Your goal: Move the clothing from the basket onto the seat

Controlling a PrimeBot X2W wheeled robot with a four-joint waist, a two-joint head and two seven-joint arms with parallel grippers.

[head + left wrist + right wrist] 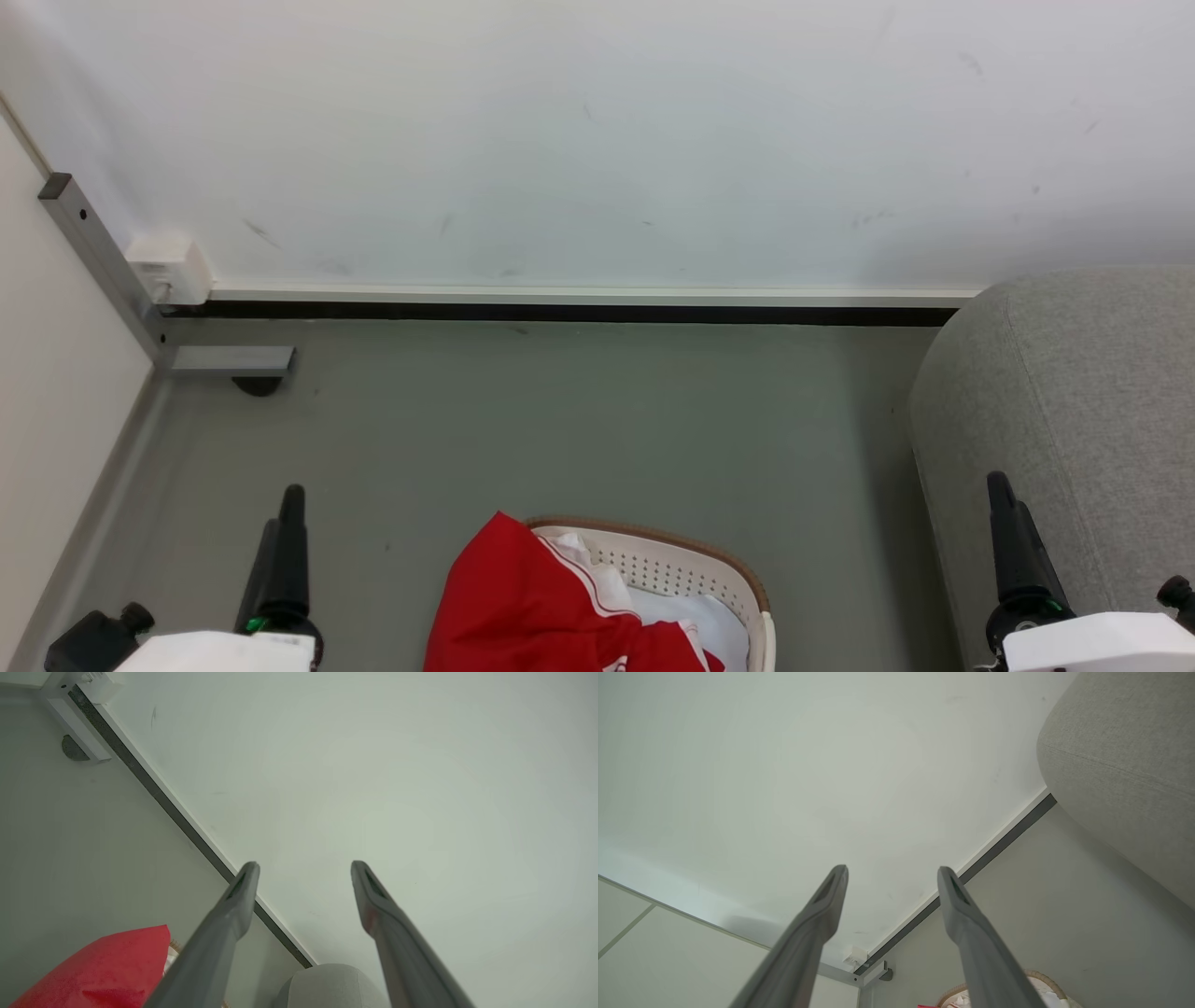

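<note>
The cream basket (686,567) with its brown rim stands on the floor at the bottom centre of the head view. Red clothing (523,607) with white striped trim is heaped in it and hangs over its left rim. The grey seat (1074,401) rises at the right, apart from the basket. My left gripper (292,495) hovers left of the basket and my right gripper (999,483) is in front of the seat. Both are open and hold nothing, as the left gripper (303,865) and the right gripper (893,870) show in the wrist views. The clothing (103,970) and the seat (1125,765) appear there too.
A white wall with a dark baseboard (560,313) closes the far side. A grey metal post (98,261) with a white box (168,269) and a foot stands at the far left beside a pale panel. A pale pad (700,623) lies inside the basket. Grey floor (579,420) lies between basket and wall.
</note>
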